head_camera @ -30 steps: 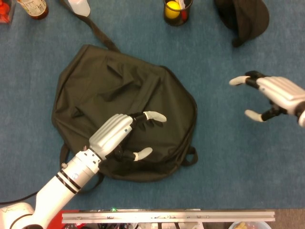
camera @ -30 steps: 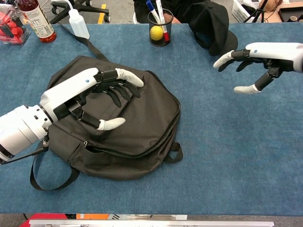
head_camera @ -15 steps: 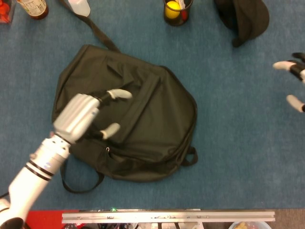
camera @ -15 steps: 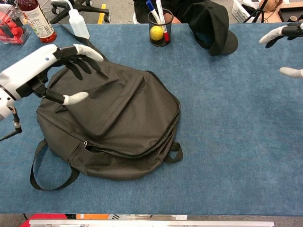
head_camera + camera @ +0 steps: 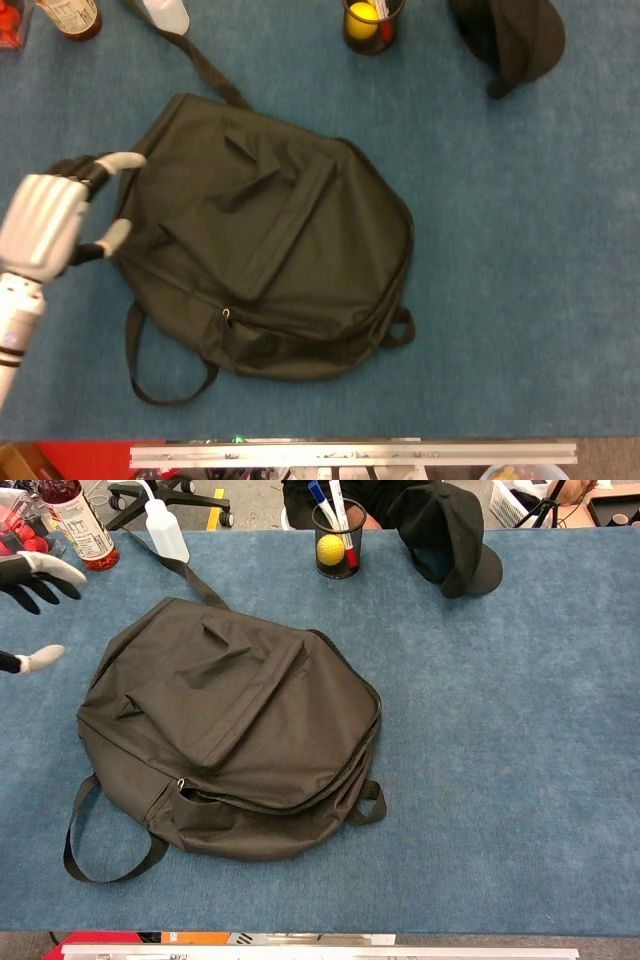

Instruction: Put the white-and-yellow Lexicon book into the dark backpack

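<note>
The dark backpack [image 5: 265, 235] [image 5: 235, 725] lies flat in the middle of the blue table, its zip closed as far as I can see. No white-and-yellow book shows in either view. My left hand [image 5: 55, 215] hovers just off the bag's left edge, holding nothing, with its fingers [image 5: 40, 575] spread apart at the chest view's left border. My right hand is outside both views.
A pen cup [image 5: 335, 540] with a yellow ball stands at the back centre. A black cap [image 5: 450, 535] lies back right. A squeeze bottle [image 5: 165, 530] and a sauce bottle [image 5: 75, 520] stand back left. The bag's strap loop [image 5: 105, 850] trails toward the front left.
My left hand has moved left from above the backpack, past the bag's edge. My right hand has withdrawn to the right and left both views.
</note>
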